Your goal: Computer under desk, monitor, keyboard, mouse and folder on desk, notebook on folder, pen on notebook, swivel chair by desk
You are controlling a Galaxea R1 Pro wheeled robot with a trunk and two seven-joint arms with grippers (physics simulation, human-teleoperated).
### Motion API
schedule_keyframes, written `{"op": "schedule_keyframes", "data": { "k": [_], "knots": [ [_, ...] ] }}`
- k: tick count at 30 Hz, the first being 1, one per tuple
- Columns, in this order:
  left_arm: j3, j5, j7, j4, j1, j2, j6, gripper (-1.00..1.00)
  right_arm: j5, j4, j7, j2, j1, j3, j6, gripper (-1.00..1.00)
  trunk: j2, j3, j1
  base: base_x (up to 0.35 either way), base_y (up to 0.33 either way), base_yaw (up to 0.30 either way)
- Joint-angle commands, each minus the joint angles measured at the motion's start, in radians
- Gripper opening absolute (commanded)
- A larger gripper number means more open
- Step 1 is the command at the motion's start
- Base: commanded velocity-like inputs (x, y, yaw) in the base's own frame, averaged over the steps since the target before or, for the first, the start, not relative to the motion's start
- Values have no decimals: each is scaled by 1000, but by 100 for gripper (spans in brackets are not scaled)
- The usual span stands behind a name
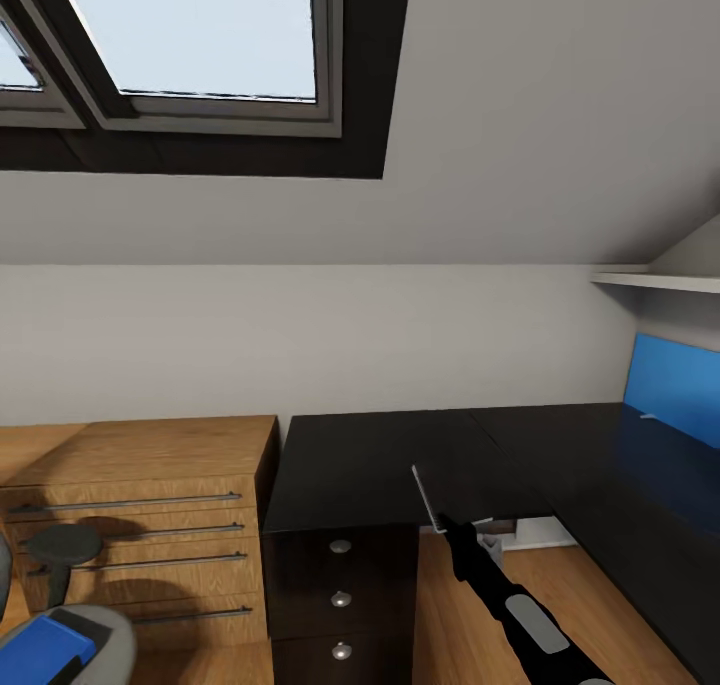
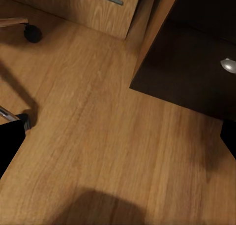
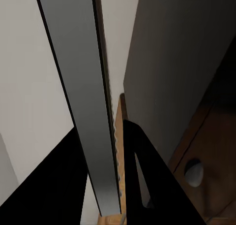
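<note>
Our right gripper is clamped on the keyboard, a dark finger on either side of the slim silver-grey slab, which runs edge-on away from the wrist camera. In the head view the keyboard stands tilted on its edge over the front edge of the desk, near the inner corner of the L, with the black right arm reaching up to it from below. The glossy black desk top around it is bare, so there is open room on both wings; a blue panel stands at the far right edge. Under the desk top sits the black drawer unit with three round silver knobs, all drawers closed. Just left of it, touching or nearly so, is a light wooden cabinet with long bar handles, also closed. The left wrist camera looks down on open wooden floor beside the drawer unit's corner; whether our left gripper is open we cannot tell. At lower left, the blue folder lies on the grey swivel chair. We read no writing anywhere.
</note>
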Motion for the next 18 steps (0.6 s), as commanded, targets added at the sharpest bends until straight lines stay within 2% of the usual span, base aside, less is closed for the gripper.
{"op": "schedule_keyframes", "data": {
  "k": [1,18],
  "knots": [
    [-2,9,-4,1,-1,0,-3,100,-11,1,3,-1,-1,6,2,-100,-1,-1,0,0,0,0],
    [-2,9,-4,2,0,0,-3,100,-15,13,-1,5,-1,5,-5,-100,-1,-1,0,0,0,0]
  ]
}}
